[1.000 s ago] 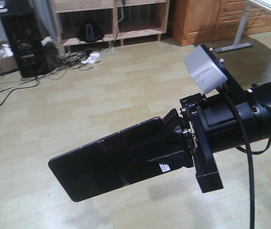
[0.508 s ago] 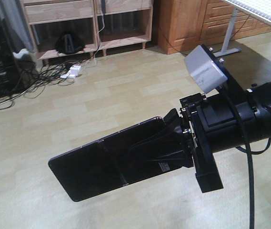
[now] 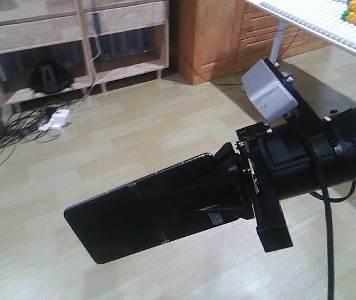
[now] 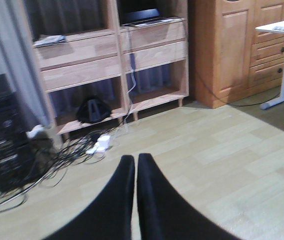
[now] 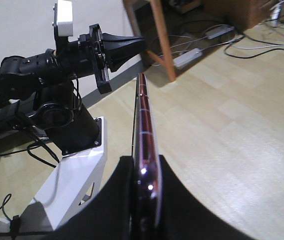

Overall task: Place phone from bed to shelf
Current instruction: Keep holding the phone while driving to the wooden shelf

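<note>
The phone (image 3: 121, 220) is glossy black with a pinkish rim, the right hand (image 3: 193, 200) matte black, its camera box (image 3: 266, 90) grey, the floor (image 3: 165, 125) pale beige planks, the shelf (image 3: 34, 34) light natural wood, the cabinet (image 3: 209, 44) orange-brown.

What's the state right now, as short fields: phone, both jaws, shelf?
Phone: clamped at one end, sticking out roughly level above the floor
Right jaws: shut on the phone
Left jaws: shut, empty
Shelf: ahead across the floor, not reached
Placement: not yet done
</note>
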Motion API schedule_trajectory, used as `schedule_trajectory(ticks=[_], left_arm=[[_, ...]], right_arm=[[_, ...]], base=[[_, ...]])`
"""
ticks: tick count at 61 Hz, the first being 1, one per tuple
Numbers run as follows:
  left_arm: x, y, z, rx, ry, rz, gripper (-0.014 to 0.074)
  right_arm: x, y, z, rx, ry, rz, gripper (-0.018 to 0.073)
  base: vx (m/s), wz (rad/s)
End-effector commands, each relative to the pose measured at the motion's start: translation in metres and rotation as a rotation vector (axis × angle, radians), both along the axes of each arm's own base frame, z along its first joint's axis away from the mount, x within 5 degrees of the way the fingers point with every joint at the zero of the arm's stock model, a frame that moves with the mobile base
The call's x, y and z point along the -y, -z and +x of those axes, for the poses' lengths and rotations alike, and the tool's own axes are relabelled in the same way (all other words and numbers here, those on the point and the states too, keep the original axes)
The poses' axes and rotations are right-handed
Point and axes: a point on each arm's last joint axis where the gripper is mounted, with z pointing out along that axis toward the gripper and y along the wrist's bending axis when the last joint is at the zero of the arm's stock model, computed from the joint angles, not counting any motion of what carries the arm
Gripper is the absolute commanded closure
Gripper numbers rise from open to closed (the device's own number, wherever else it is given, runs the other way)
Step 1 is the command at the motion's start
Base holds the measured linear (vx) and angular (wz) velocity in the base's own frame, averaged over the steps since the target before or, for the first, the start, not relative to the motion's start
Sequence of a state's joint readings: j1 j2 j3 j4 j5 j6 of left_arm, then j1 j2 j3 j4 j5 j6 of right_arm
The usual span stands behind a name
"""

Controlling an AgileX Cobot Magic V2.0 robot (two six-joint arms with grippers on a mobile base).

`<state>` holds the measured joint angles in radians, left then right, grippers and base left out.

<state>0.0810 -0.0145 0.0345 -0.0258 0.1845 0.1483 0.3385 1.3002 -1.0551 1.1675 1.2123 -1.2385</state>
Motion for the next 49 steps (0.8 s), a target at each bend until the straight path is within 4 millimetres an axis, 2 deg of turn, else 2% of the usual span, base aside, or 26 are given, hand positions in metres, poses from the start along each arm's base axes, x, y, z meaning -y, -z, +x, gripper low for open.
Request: schedule_trajectory(ticks=[1,49], left_arm=[[0.0001,-0.015,-0.0012,0.107,0.0,-0.007,0.0595],[0.0001,-0.015,-0.0012,0.107,0.0,-0.007,0.0595]], right_arm=[[-0.0002,-0.0219,-0.0117,0.005,-0.058,0.103,0.0561],[-0.0002,-0.0219,-0.0117,0.005,-0.058,0.103,0.0561]], base=[[0.47,-0.25],[0.46,-0.19]])
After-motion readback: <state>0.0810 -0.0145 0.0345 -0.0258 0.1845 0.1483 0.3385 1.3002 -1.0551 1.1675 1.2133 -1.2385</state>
